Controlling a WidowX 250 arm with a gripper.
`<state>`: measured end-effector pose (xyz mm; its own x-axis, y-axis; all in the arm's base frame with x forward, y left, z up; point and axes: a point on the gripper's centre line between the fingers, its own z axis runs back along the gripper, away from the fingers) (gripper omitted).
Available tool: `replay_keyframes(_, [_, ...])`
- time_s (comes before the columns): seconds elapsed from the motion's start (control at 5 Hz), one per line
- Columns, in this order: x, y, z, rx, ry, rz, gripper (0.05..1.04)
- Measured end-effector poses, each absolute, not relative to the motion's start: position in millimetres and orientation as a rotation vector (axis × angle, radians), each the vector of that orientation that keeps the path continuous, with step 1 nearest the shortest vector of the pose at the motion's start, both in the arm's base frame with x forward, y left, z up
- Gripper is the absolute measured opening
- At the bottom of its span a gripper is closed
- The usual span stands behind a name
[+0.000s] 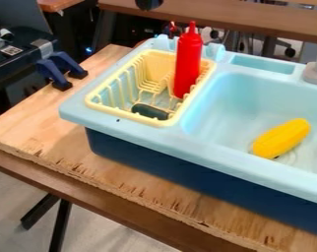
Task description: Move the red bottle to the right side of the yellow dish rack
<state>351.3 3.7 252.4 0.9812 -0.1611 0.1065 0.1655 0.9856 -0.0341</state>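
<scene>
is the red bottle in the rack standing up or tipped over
Upright: the red bottle stands in the yellow dish rack, with its narrow nozzle pointing up and its wide body below.

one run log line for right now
red bottle: upright in yellow rack | dark green object: lying in rack | yellow toy: in sink basin

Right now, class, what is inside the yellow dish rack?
The yellow dish rack holds an upright red bottle and a dark object lying near its front. What the bottle covers behind it cannot be seen.
</scene>
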Motion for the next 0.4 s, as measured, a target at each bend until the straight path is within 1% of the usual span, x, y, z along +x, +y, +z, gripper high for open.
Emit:
replay_keyframes(0.2, [327,-8,259,-0.053,-0.084,-0.217,0.089])
replay_keyframes(0.4, [316,-18,253,-0.102,-0.056,-0.245,0.254])
